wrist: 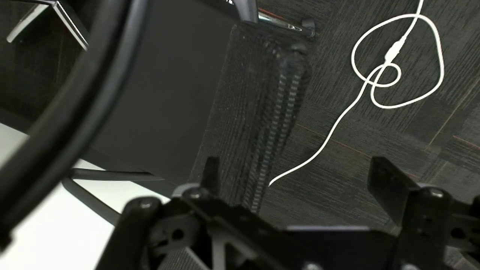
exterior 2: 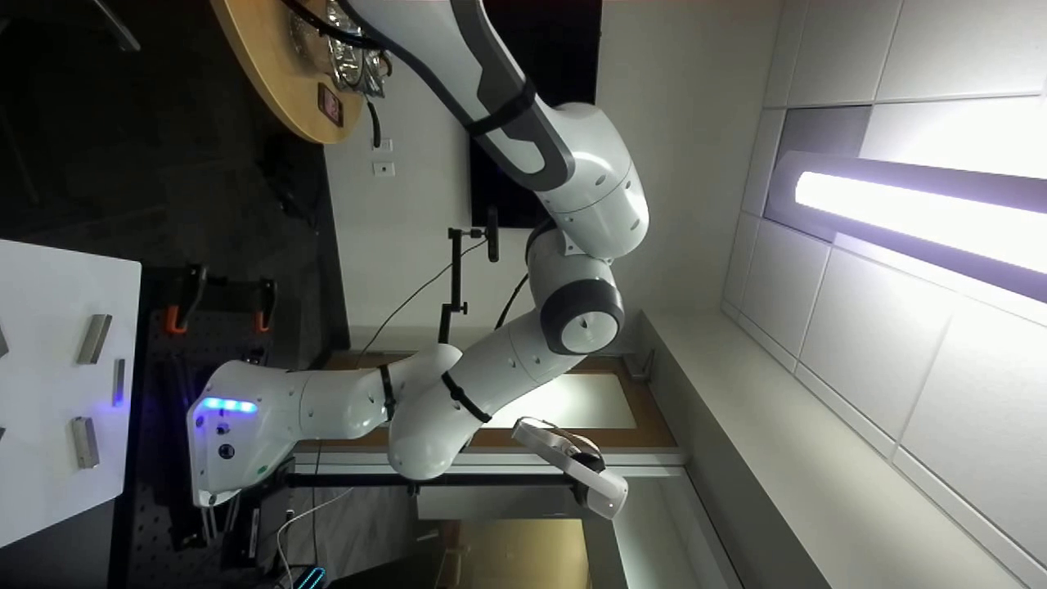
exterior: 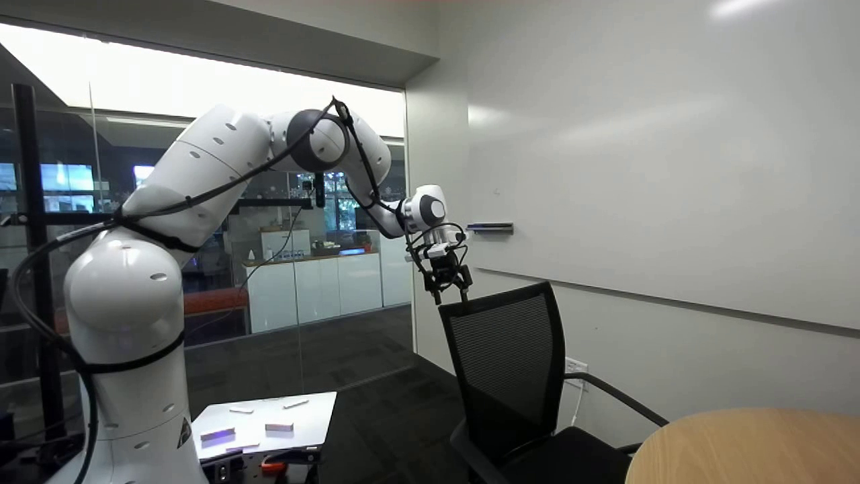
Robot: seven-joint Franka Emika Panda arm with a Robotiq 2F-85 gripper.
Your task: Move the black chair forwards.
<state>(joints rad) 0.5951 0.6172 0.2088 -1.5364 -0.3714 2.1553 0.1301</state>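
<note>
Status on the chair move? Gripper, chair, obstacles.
Gripper open, clamped on nothing. Black chair upright, top edge near the gripper, contact unclear. Wooden table in front, possibly in the way; white cable behind.

White cable (wrist: 393, 51) looped on carpet (wrist: 337, 180); wooden table (exterior: 752, 447).

White, rounded Panda arm (exterior: 127, 289); dark grey joint ring (exterior 2: 567, 301), black straps (exterior: 161, 236) well behind jaws. Thick black cable (wrist: 84, 105) curves beside jaws. Black Robotiq gripper (exterior: 451, 298) has flat-faced fingers (wrist: 388, 187), screw heads (wrist: 436, 192) flanking jaws. Blue light strip (exterior 2: 229, 405) glows on white base (exterior 2: 253, 438), far from jaws.
</note>
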